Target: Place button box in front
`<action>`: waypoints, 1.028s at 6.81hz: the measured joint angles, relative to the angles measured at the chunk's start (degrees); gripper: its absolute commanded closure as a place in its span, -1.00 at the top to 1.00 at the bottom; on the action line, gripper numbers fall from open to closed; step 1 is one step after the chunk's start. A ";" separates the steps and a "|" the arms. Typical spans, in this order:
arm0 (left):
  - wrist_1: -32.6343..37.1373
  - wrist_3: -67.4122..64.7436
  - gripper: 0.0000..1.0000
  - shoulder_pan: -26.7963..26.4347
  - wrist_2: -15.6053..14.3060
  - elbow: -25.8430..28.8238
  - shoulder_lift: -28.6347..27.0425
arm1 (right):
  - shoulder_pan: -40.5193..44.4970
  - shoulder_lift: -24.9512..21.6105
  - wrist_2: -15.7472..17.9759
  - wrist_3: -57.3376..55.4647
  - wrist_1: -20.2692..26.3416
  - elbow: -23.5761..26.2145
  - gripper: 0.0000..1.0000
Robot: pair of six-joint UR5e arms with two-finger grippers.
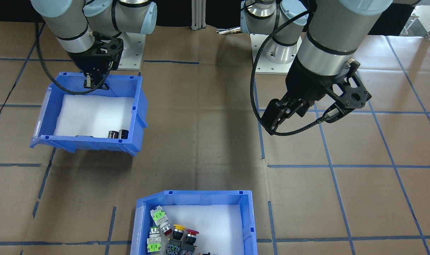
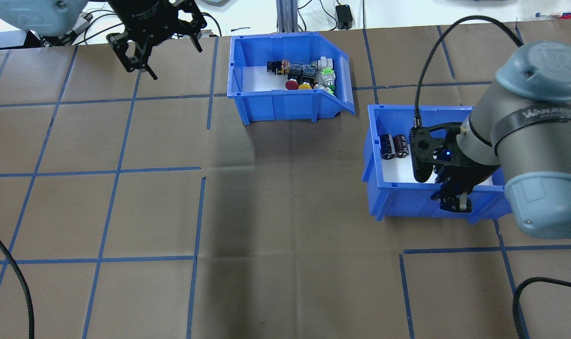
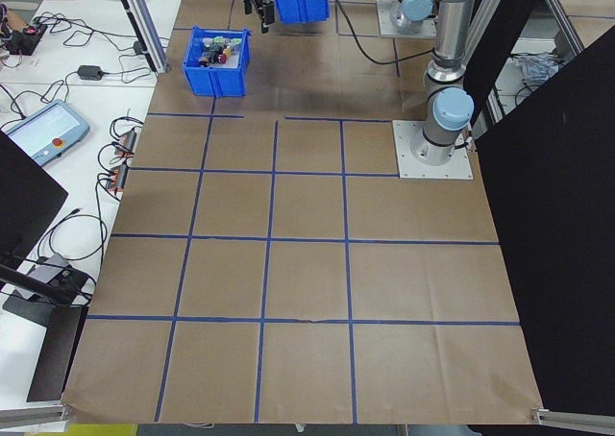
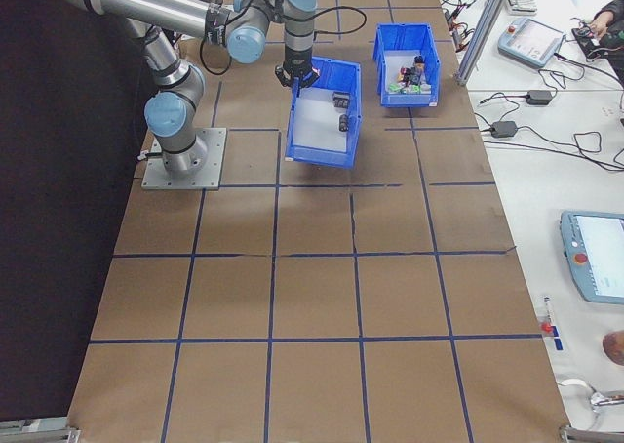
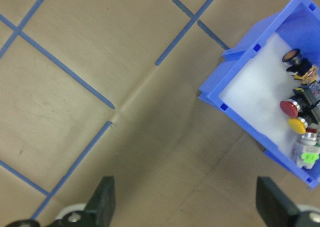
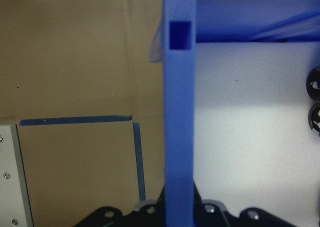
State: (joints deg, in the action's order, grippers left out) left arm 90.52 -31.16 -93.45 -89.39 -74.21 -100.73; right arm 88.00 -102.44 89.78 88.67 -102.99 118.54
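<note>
The button box (image 2: 285,107), a blue bin with white liner and green, yellow and red capped switches, stands at the table's far side, also seen in the front view (image 1: 197,194) and left wrist view (image 5: 239,89). My left gripper (image 2: 168,55) hangs open above bare table to its left, apart from it, its fingers (image 5: 102,207) spread wide. My right gripper (image 2: 454,203) is shut on the robot-side wall of the other blue bin (image 2: 403,207), which holds two black cylinders (image 2: 394,146) and hangs tilted off the table (image 1: 94,142). That wall (image 6: 177,112) sits between the right fingers.
The arms' base plates (image 1: 271,60) lie at the robot's edge. An aluminium post (image 2: 281,19) and cables stand beyond the button box. Blue tape lines grid the brown table cover (image 2: 266,235).
</note>
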 measured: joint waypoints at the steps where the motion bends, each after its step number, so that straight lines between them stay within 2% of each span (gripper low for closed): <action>1: 1.67 8.50 1.00 0.34 -1.85 -0.46 2.23 | 4.35 0.05 0.11 -2.88 -3.14 1.87 -0.93; 2: 3.14 16.99 1.00 0.72 -3.28 -0.69 3.82 | 8.35 0.13 0.12 -5.24 -7.07 4.03 -0.94; 4: 4.26 30.98 1.00 3.37 -4.07 -0.78 5.27 | 14.65 0.80 0.14 -8.22 -13.11 7.11 -0.93; 7: 4.60 36.08 1.00 7.09 -3.59 -2.24 6.74 | 21.79 4.71 0.21 -17.00 -21.11 9.06 -0.93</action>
State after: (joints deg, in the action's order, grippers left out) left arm 95.12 4.92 -86.35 -92.98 -76.45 -93.99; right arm 109.79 -97.73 89.99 71.67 -124.10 127.60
